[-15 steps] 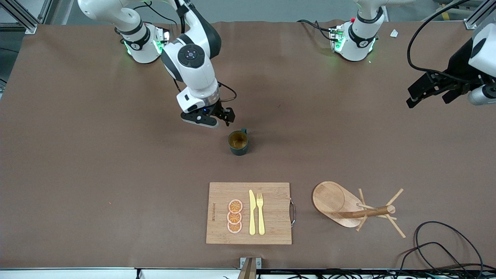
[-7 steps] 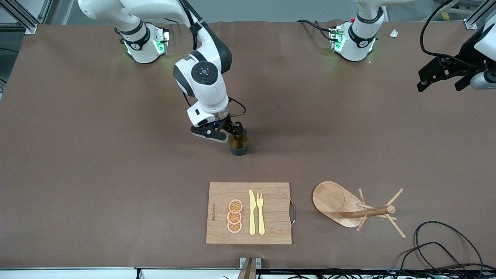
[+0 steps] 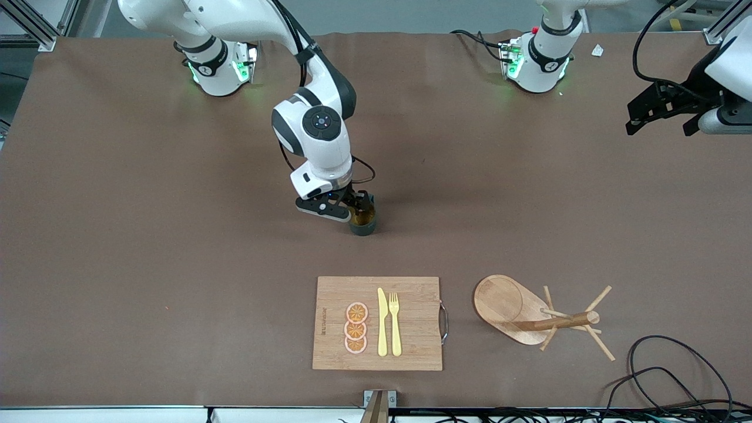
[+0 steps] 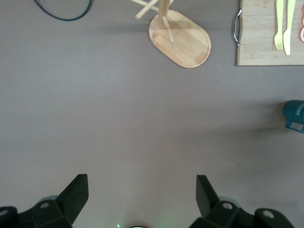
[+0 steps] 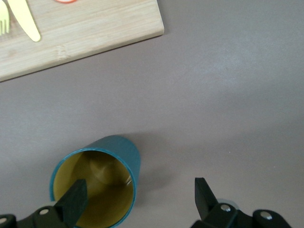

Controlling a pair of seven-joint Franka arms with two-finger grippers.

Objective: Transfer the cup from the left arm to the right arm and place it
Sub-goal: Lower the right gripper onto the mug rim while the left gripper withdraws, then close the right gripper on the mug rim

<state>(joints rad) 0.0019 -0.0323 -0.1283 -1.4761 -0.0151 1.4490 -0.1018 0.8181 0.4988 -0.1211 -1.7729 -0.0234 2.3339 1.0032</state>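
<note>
While the left gripper (image 3: 662, 111) hangs in the air over the left arm's end of the desk (image 3: 147, 235), its fingers (image 4: 76, 190) spread wide with only bare brown surface between them, the right gripper (image 3: 352, 207) is coming down to the cup (image 3: 363, 222) near the middle of the desk. That cup, a small dark teal mug with a mustard-yellow inside, stands upright on the desk, farther from the front camera than the bamboo cutting board (image 3: 411, 294).

From the right wrist view, the right gripper's fingers (image 5: 76, 197) are apart: one is still above the cup's mouth, over the yellow interior, the other sits outside the cup wall over bare desk, so the rim lies below them without being pinched. The cup's handle cannot be made out from the front, as the gripper covers that part.

On the cutting board lie three orange slices (image 3: 356, 328) in a row, with a yellow knife (image 3: 382, 323) and a yellow fork (image 3: 395, 324) just beside them. A wooden peg mug stand (image 3: 537, 317) rests toward the left arm's end of the desk, beside the board and well apart from the cup. A black cable (image 3: 664, 364) loops on the desk near the stand.
</note>
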